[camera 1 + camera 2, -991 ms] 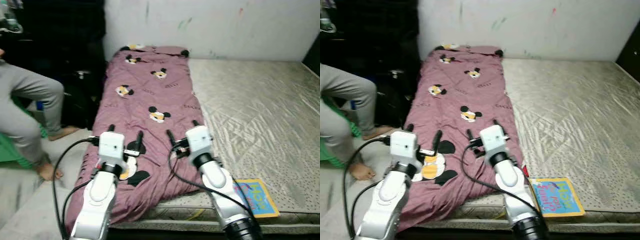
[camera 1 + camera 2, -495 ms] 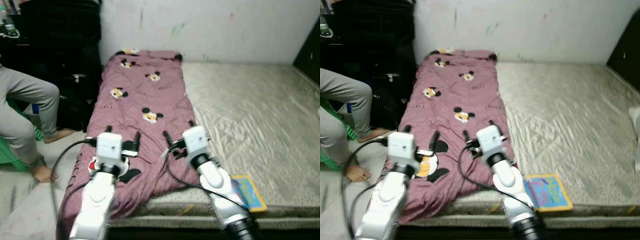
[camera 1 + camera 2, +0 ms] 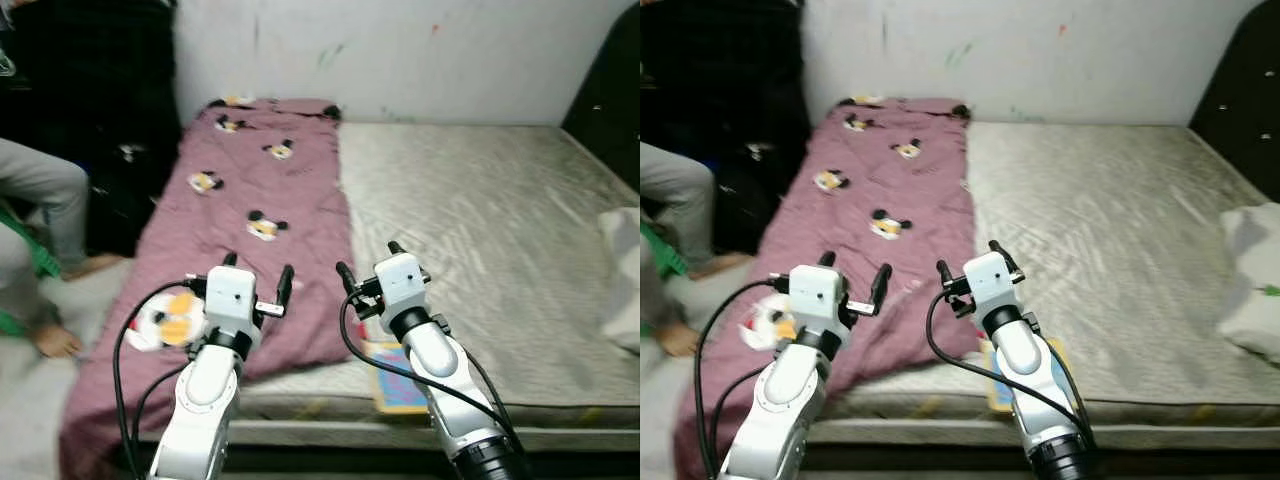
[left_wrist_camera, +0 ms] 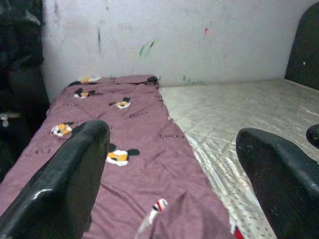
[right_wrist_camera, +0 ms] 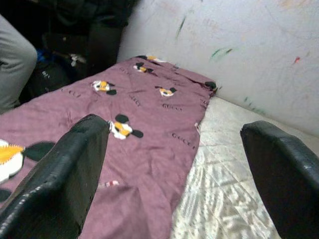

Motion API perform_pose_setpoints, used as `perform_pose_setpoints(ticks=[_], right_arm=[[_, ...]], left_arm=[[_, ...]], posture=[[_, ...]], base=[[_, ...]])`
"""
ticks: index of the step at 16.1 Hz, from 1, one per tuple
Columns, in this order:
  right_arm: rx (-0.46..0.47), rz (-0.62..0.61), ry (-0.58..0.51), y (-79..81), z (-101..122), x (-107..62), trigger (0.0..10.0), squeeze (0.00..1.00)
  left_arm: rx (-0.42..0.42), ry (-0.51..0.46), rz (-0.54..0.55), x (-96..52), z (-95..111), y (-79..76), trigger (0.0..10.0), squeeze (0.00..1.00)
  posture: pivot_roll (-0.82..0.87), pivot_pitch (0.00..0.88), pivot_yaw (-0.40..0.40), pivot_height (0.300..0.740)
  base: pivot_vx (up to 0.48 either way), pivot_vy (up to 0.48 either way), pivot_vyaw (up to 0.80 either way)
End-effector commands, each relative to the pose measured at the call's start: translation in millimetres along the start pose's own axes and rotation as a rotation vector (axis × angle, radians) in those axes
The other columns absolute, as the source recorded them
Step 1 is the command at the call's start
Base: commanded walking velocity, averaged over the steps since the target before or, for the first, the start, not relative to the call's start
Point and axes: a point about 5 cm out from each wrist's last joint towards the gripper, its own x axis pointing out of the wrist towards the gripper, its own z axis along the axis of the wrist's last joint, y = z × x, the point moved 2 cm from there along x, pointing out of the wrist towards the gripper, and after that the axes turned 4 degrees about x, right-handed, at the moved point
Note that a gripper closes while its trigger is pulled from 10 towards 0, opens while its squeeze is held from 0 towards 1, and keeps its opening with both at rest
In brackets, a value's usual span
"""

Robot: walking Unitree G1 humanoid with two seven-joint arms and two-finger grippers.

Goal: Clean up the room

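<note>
A maroon blanket [image 3: 270,200] printed with cartoon mice lies along the left strip of a bare beige mattress [image 3: 480,190], and its near end droops over the bed's front edge. A colourful book [image 3: 384,366] lies at that front edge, partly hidden by my right arm. My left gripper [image 3: 258,268] hovers open over the blanket's near end. My right gripper [image 3: 367,258] is open too, above the seam between blanket and mattress. Both wrist views look up the blanket [image 4: 124,144] toward the wall, between spread fingers [image 5: 75,164] that hold nothing.
A white pillow [image 3: 622,275] rests at the mattress's right edge. A person in grey trousers [image 3: 40,190] sits barefoot on a green seat to the left of the bed. Dark furniture [image 3: 90,90] stands behind them, and a dark board [image 3: 605,110] at the far right.
The camera has swung to the right, so the bed sits more centrally and the pillow has come into view. Both arms keep the same open pose.
</note>
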Motion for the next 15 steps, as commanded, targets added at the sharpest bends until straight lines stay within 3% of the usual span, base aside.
perform_pose_setpoints(ticks=[1, 3, 7, 10, 12, 15], right_arm=[[0.0, 0.01, -0.021, 3.6, 6, 3.7, 10.0, 0.0], [0.008, 0.004, -0.02, 1.8, 6, 3.3, 10.0, 0.0], [0.021, -0.011, -0.024, -2.3, 6, -0.6, 10.0, 0.0], [0.035, -0.019, -0.016, -6.7, 1, -14.8, 10.0, 0.0], [0.031, -0.035, -0.013, -14.0, 0, -16.1, 10.0, 0.0], [0.046, -0.048, -0.019, -19.7, 2, -16.5, 10.0, 0.0]], left_arm=[[0.007, 0.002, 0.014, -0.1, 0, 4.7, 10.0, 0.0], [0.005, 0.003, 0.015, 0.3, 0, 4.6, 10.0, 0.0], [-0.023, -0.003, 0.012, -1.6, 0, 6.2, 10.0, 0.0], [-0.024, -0.003, 0.002, -3.4, -1, 7.3, 10.0, 0.0], [-0.055, -0.026, -0.047, -3.5, 2, 1.6, 10.0, 0.0], [-0.051, -0.024, -0.047, -1.7, 2, 2.3, 10.0, 0.0]], posture=[[0.0, 0.0, -0.025, 0.74], [0.0, 0.0, -0.025, 0.74], [0.0, 0.0, -0.029, 0.74], [0.0, 0.0, -0.029, 0.74], [0.0, 0.0, -0.031, 0.74], [-0.01, 0.0, -0.031, 0.74]], base=[[0.0, -0.375, 0.0], [0.0, -0.375, 0.0], [0.0, 0.0, 0.0], [0.0, 0.0, 0.0], [0.0, 0.0, 0.0], [0.269, 0.0, 0.0]])
